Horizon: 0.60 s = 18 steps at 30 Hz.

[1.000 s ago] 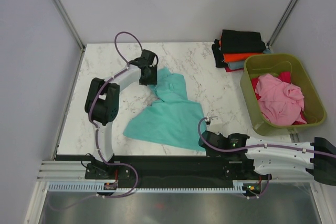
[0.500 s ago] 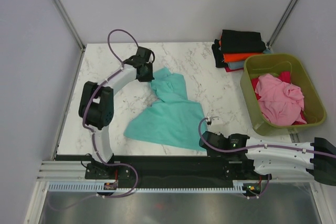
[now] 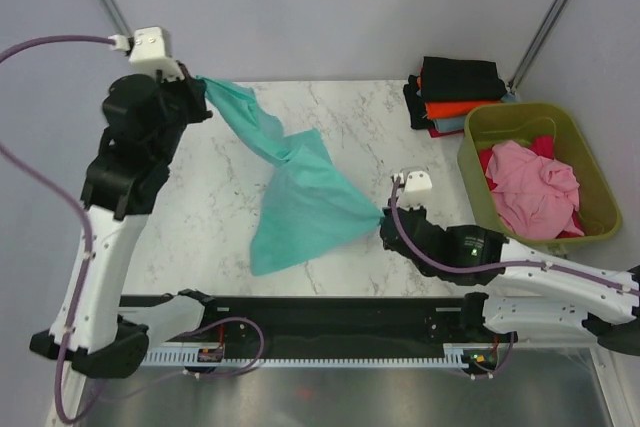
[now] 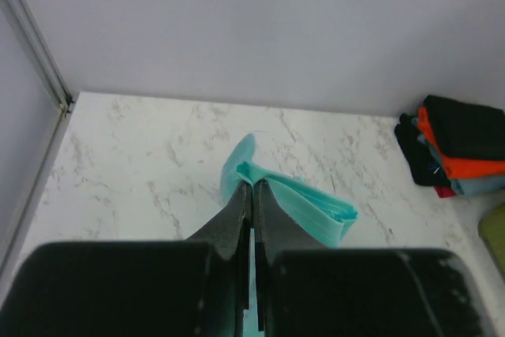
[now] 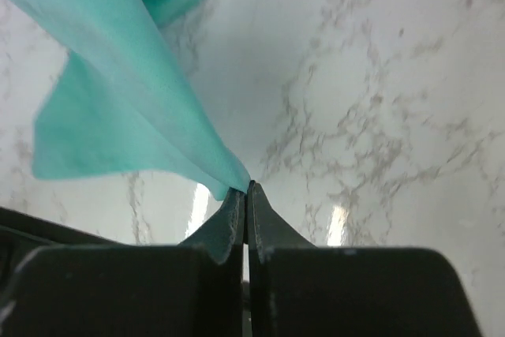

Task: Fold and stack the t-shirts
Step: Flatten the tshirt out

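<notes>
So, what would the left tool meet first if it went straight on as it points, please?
Past the teal t-shirt it grips, the left tool probably meets the grey back wall; depth is unclear.

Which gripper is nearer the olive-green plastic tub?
Right. The right gripper sits just left of the olive-green plastic tub; the left gripper hovers high at the far-left corner.

White marble table (image 3: 210, 209), olive-green plastic tub (image 3: 545, 243) at its right edge, plain grey walls (image 3: 320, 7)
</notes>
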Available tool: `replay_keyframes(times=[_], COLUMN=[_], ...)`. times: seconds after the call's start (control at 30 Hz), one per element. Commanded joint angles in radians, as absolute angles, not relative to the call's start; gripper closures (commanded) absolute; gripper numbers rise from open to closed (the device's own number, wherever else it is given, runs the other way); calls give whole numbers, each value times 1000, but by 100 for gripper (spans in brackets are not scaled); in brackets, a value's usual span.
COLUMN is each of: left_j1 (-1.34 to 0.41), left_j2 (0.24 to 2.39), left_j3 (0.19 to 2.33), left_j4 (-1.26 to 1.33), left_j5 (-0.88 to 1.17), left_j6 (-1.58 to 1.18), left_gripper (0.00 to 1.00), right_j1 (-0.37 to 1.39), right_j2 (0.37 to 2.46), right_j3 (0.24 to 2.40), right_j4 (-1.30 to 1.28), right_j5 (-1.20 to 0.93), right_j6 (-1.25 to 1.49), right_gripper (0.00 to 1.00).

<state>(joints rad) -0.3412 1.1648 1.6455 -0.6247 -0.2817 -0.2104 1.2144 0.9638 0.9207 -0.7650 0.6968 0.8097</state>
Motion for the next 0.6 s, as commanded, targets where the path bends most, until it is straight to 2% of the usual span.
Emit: replay_keyframes(times=[0.0,0.1,0.2,0.4,0.57], left_j1=[-336,-337,-337,-341,-339], left_j2=[1047,959,914,809,814], left_j3=[1666,1722,1797,1852,1854], left_j4=[-675,-673,-667,-609,-571], left_j5=[-338,-342,-336,-341,-310], left_j6=[-111,-63,30,135,164], left_gripper=[98,98,98,98,98], right_j1=[1213,1213,1213,1213,1213], right_j2=[991,1019,977,809,782], right_j3=[1133,1334,1472,1493,1457], right_j4=[-733,-727,-637,-396,-362], right_j5=[944,1075,1092,936,969], right_j6=[502,331,203,-66,-113], right_gripper=[100,100,100,100,100])
